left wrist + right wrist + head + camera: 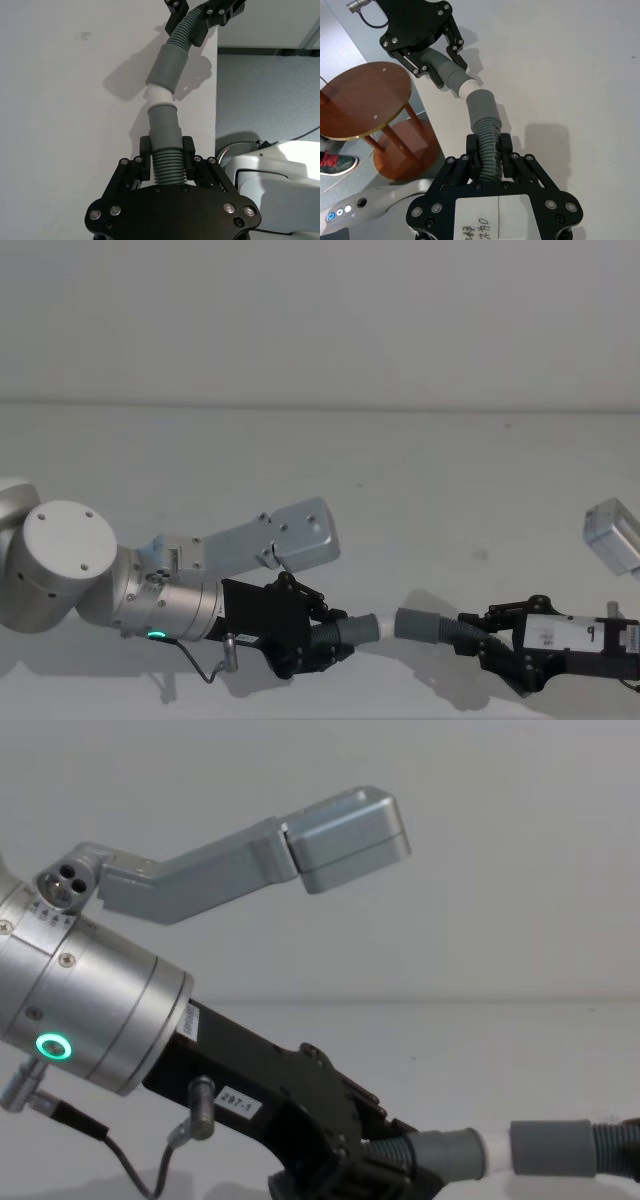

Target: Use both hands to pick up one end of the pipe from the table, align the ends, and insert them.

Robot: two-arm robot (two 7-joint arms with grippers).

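White table [420,480], both grippers holding the pipe's two ends above it, tip to sleeve.

Left gripper [318,640], on the silver arm [170,605] with its green ring lit, jaws clamped on ribbed pipe [167,167] just behind the cuff with the white tip [383,626]. Right gripper [490,638] faces it from the right, jaws clamped on the ribbed part behind the wider sleeve [422,624]. White tip touches the sleeve's mouth; cannot tell how far in it sits. In the left wrist view the two cuffs meet at a slight angle, not quite in line. Round wooden side table [365,100] stands on the floor beyond the table's edge.
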